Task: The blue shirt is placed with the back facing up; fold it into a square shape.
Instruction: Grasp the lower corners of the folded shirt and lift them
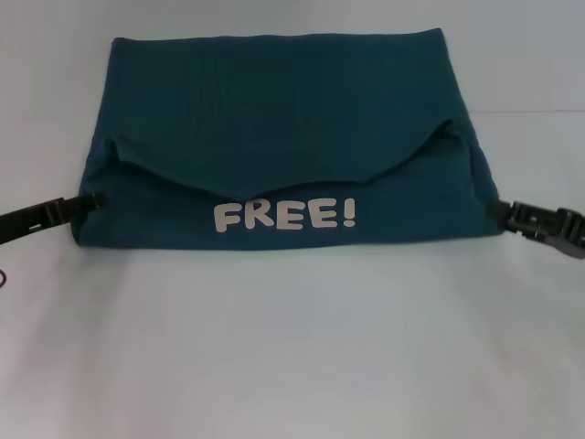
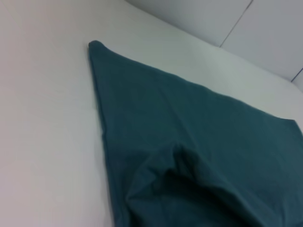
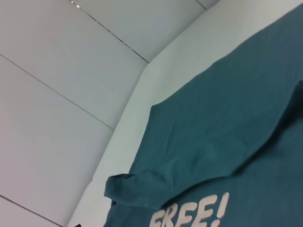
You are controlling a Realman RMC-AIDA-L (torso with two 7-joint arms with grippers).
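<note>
1. The left gripper (image 1: 94,200) lies low over the white table (image 1: 274,357) at the left edge of the blue shirt (image 1: 283,146). Its black fingertips touch the cloth near the left end of the folded flap. Whether the fingers pinch the fabric or merely rest against it cannot be told.
2. The blue shirt lies in the middle of the table, folded into a wide, roughly rectangular shape. A near portion is turned over, so the white "FREE!" lettering (image 1: 284,217) faces up along the near part. Above the lettering runs a curved cloth edge, sagging in the centre and lifted at both ends. The far part of the shirt is plain and flat.
3. In the left wrist view the shirt (image 2: 189,142) shows a straight side edge and a puckered fold.
4. The right gripper (image 1: 498,210) sits at the shirt's right edge; whether its tips touch or grip the cloth cannot be judged either.
5. The right wrist view shows the shirt (image 3: 227,123) with the lettering (image 3: 191,213) and a rolled corner.
</note>
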